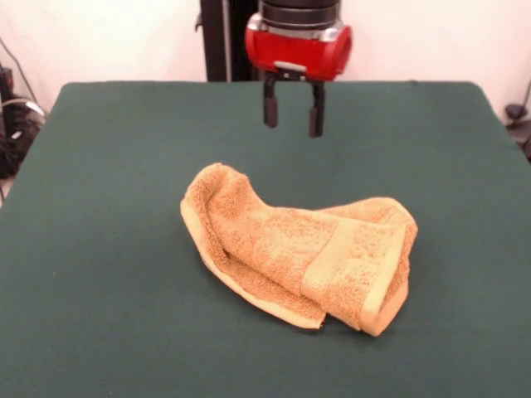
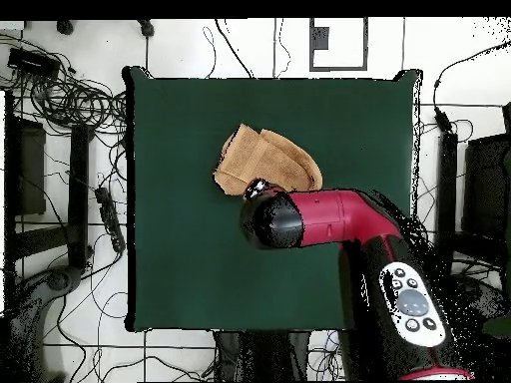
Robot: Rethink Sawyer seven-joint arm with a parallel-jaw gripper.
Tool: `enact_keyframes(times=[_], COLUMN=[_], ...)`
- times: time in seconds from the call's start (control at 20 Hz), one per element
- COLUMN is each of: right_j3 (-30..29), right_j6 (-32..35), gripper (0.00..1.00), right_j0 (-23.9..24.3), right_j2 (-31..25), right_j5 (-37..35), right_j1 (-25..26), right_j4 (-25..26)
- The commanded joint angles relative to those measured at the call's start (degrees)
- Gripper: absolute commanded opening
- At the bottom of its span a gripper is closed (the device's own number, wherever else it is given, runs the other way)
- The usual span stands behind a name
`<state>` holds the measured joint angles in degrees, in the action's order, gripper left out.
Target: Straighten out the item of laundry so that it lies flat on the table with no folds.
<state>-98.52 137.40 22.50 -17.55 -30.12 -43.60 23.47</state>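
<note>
The orange-tan terry washcloth (image 1: 303, 249) lies crumpled and folded over itself on the dark green table (image 1: 99, 249), a little right of centre in the front view. A flat woven band shows on its right part. It also shows in the overhead view (image 2: 267, 160), partly hidden under the arm. My gripper (image 1: 293, 116) hangs above the table behind the washcloth, well clear of it. Its two black fingers (image 1: 270, 106) stand apart and hold nothing. In the overhead view the red arm head (image 2: 274, 219) hides the gripper.
The red and black arm (image 2: 339, 219) reaches over the table from the bottom right in the overhead view. Cables and dark equipment (image 2: 60, 100) lie on the floor round the table. A black pedestal column (image 1: 214, 37) stands behind the far table edge.
</note>
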Motion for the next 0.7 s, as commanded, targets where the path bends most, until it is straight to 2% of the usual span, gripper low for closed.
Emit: enact_keyframes(times=[0.05,0.3,0.7], right_j3=[0.82,3.57,7.51], right_j6=[-1.98,-3.04,-2.64], gripper=[1.00,1.00,1.00], right_j0=[-4.78,-5.75,-8.18], right_j2=[-3.55,-3.34,-2.97], right_j5=[-6.30,-6.22,-1.37], right_j1=[2.64,4.26,8.74], right_j4=[-1.38,-0.78,1.34])
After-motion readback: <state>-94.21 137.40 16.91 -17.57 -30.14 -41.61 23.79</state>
